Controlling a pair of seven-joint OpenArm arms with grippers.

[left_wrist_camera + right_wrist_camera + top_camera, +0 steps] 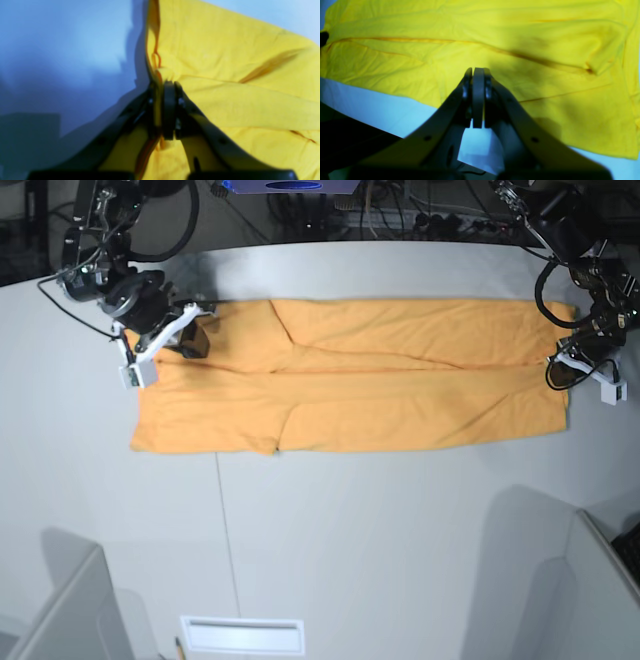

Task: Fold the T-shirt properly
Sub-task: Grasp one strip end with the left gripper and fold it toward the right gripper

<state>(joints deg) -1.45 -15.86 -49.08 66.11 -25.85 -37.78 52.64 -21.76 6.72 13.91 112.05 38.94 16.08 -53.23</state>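
Base view: one T-shirt (350,375) is seen spread flat on the table (350,530), folded lengthwise into a long orange-yellow band that runs from near the table's left edge to near its right edge, toward the far side. One long crease is seen running along the band's middle, and a slanted fold line is seen left of centre. No print or tag is visible on the upward side.

Two arms are counted. At the band's left end, near its far corner, the right gripper (190,340) is seen high over the cloth. In the right wrist view its jaws are pressed together with nothing between them, the shirt (495,37) lying beyond them and the pale table (382,110) showing below its edge. Several soft wrinkles and two darker fold seams are seen there.

At the band's right end, the left gripper (562,370) is placed on the shirt's edge. In the left wrist view the left gripper (170,87) is clamped on a gathered pinch of the yellow fabric (237,82), which is bunched at the tips and stretched away in folds, beside the blurred table (62,50).
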